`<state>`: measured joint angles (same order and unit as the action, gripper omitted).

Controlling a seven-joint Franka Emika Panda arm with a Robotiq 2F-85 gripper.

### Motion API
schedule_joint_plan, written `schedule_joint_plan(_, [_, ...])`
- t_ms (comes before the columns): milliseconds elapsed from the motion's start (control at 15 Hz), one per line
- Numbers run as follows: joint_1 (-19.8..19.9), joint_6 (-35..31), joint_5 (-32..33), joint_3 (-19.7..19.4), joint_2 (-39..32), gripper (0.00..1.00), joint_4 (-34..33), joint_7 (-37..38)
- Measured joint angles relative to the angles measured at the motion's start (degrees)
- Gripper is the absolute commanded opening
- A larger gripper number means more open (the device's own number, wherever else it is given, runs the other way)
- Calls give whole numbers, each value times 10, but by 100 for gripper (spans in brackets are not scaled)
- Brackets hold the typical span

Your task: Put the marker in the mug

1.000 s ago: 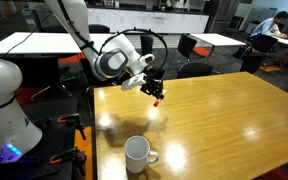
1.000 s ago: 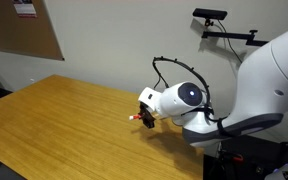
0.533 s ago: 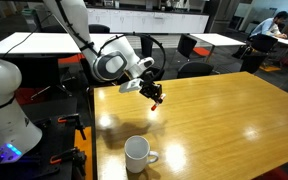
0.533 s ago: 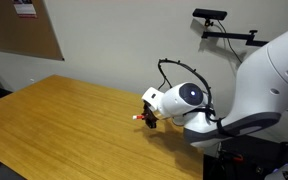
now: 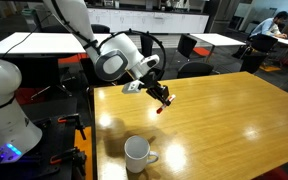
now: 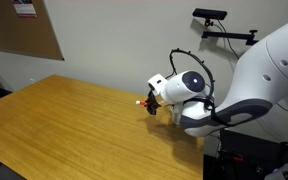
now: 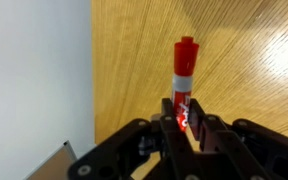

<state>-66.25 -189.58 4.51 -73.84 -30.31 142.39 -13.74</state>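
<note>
My gripper (image 5: 164, 98) is shut on the red marker (image 5: 160, 108) and holds it in the air above the wooden table (image 5: 224, 120). In the wrist view the marker (image 7: 184, 72) sticks out from between the black fingers (image 7: 184, 122), red with a whitish band. In an exterior view the marker (image 6: 141, 101) shows as a small red tip beside the gripper (image 6: 151, 103). The white mug (image 5: 137, 153) stands upright near the table's front edge, below and a little left of the gripper. The mug is out of the wrist view.
The wooden table (image 6: 64, 130) has a sharp left edge in the wrist view (image 7: 94, 70). White tables (image 5: 24, 42) and black chairs (image 5: 192, 45) stand behind. The robot's white base (image 5: 4, 110) is at the left.
My gripper has moved with the marker a little to the right and lower in one exterior view, and it has risen and turned in the other exterior view. The mug has not moved.
</note>
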Motion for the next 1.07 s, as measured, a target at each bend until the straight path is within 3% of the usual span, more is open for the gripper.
schedule_joint_plan(733, [36,-39,-83,-12,-16,5,1,29])
schedule_joint_plan(1067, [32,-68,-134,-39,-33,5,20,30])
